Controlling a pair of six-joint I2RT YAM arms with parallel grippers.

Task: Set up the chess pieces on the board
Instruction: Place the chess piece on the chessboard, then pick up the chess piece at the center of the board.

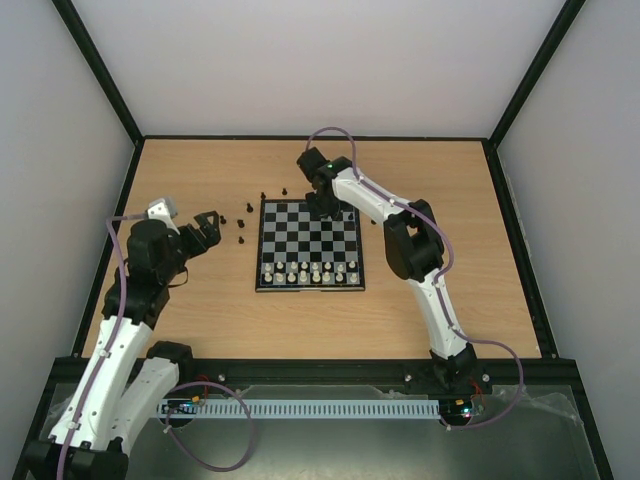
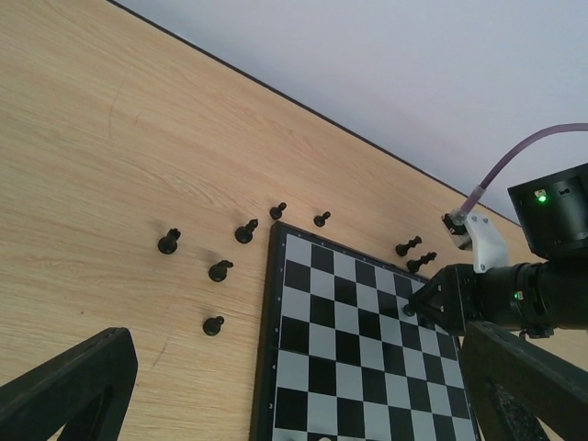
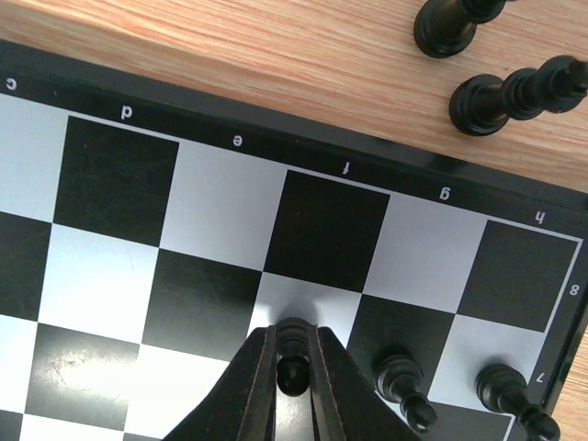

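While astride a pawn [image 3: 291,373], right claw [image 3: 294,334] downturned.

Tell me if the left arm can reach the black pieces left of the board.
Probably yes: the open left gripper hovers beside those black pieces, nothing between; the right gripper grips a pawn over the board.

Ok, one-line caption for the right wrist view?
The right gripper pinches a black pawn on the board, beside two placed pawns; two more black pieces stand on the table beyond.
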